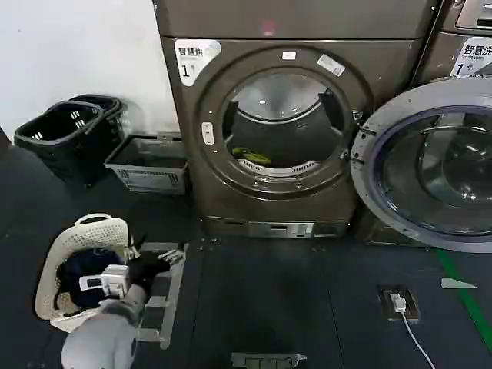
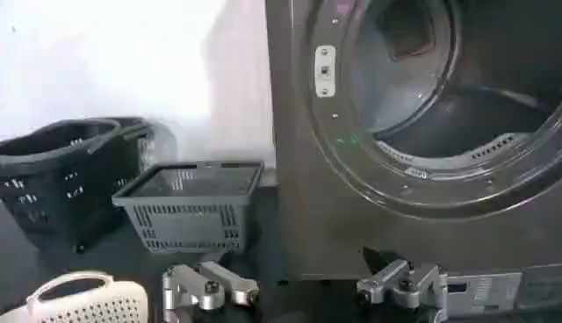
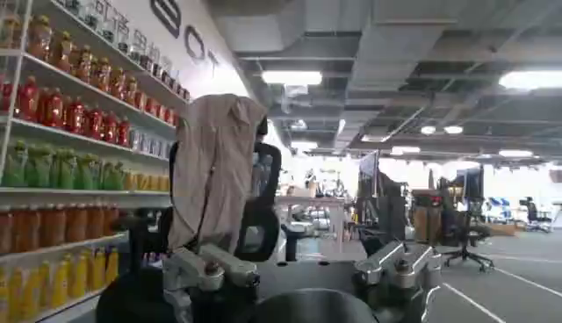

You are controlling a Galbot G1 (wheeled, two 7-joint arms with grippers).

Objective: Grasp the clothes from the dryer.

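- Left claw (image 2: pixel 303 290) spread, holding nothing, low near the floor in front of the dryer (image 1: pixel 231 184).
- Clothes (image 1: pixel 250 156) lie in the drum's lower left.
- Right claw (image 3: pixel 303 276) spread, facing shelves (image 3: pixel 70 132).

L end effector (image 1: pixel 157 288) low, open

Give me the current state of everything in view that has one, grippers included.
dryer: door open, drum exposed.
clothes: lying loose at the front of the drum, ungrasped.
dryer's glass door: swung open beside the dryer.
left gripper: open, low in front of the dryer, holding nothing.
right gripper: open, empty, facing away into the room.
white basket: on the floor, dark cloth inside.
grey basket: upright beside the dryer.
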